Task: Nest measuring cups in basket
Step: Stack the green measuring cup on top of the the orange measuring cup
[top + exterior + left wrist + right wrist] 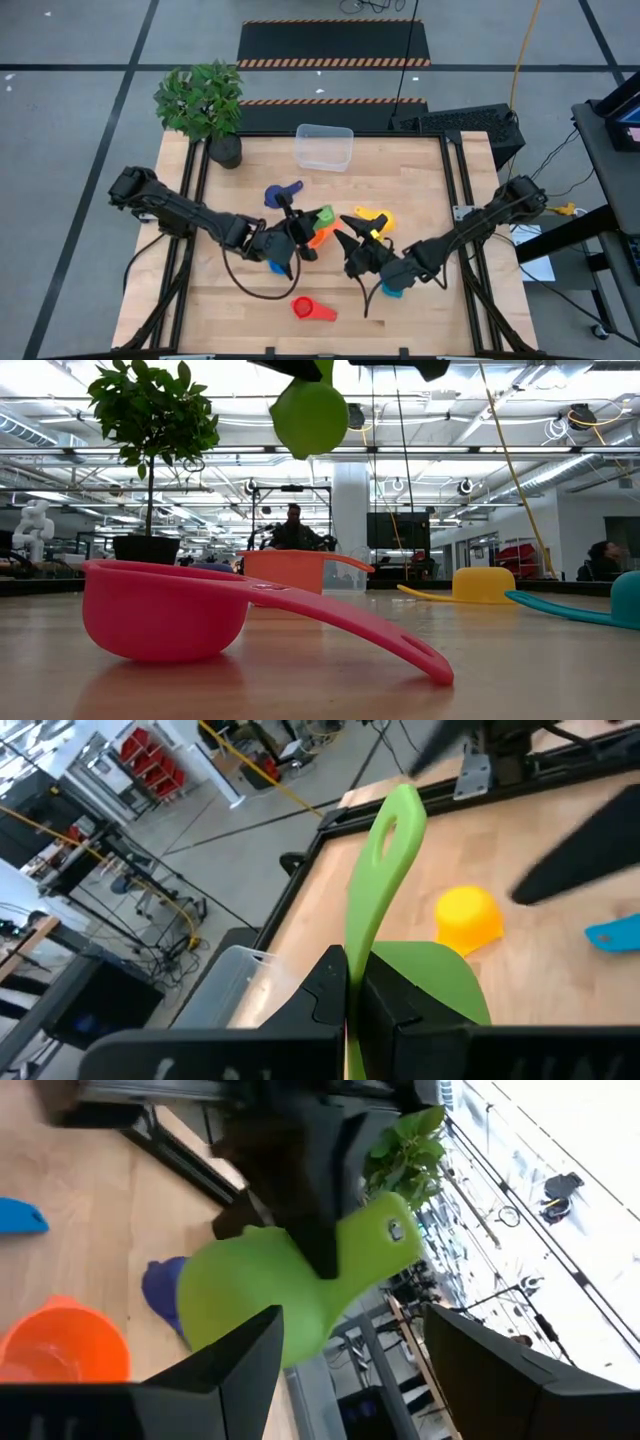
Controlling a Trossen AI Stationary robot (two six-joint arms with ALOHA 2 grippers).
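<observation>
Grey floor (80,120), perhaps concrete

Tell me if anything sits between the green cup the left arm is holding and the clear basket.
Partly. The left gripper holds the green cup above the table. The dark blue cup lies slightly left of the line to the basket. Carried at this height, the cup should clear it. The right gripper is open beside it.

Light wooden table (420,170), red cup (304,308) nearest the front edge below the grippers, orange cup (320,237) under the left gripper (300,236), yellow cup (378,218) just past the right gripper (352,240), clear basket (323,146) and plant pot (225,152) far behind both.
</observation>
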